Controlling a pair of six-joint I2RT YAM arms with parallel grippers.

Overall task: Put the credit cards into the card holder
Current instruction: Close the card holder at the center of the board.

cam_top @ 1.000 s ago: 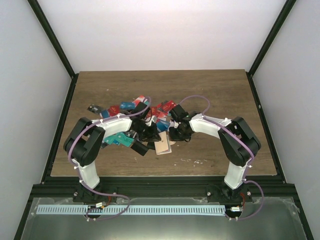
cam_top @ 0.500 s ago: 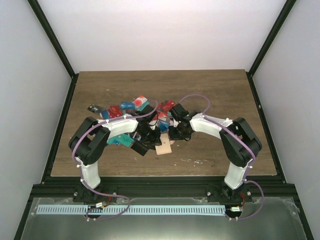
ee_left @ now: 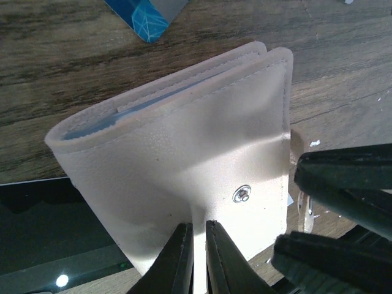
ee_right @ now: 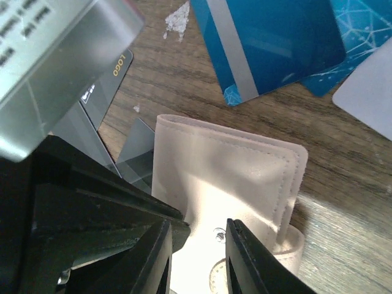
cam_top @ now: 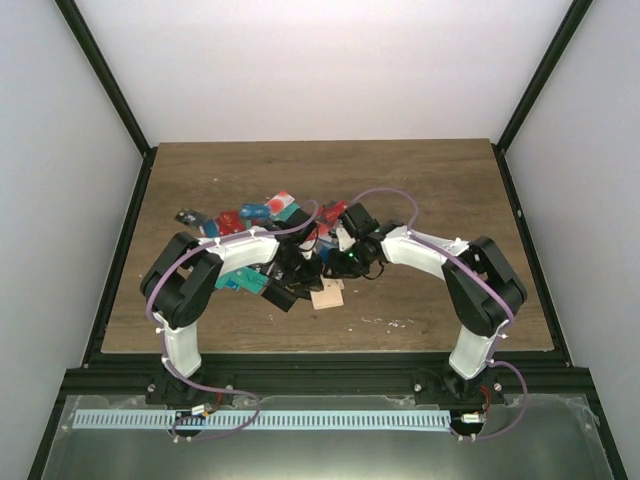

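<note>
On wood table (ee_left: 55,73), card holder (ee_left: 184,159): beige, folded, w/ snap.

Card holder (cam_top: 327,294): one, tan.
Credit cards (cam_top: 250,211): one overlapping heap just behind the card holder. At least eight show, in red, teal, blue and black; the exact count is hidden by stacking.
Grippers: two, the left gripper (ee_left: 197,231) and the right gripper (ee_right: 197,228), both at the card holder.

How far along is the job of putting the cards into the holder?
Done: no card is clearly in the holder yet; something pale blue shows in its fold, unclear what. In hand: the left gripper presses its closed tips on the holder's face; the right gripper stands open over it. Left: the cards lie loose in a pile on the table.
</note>
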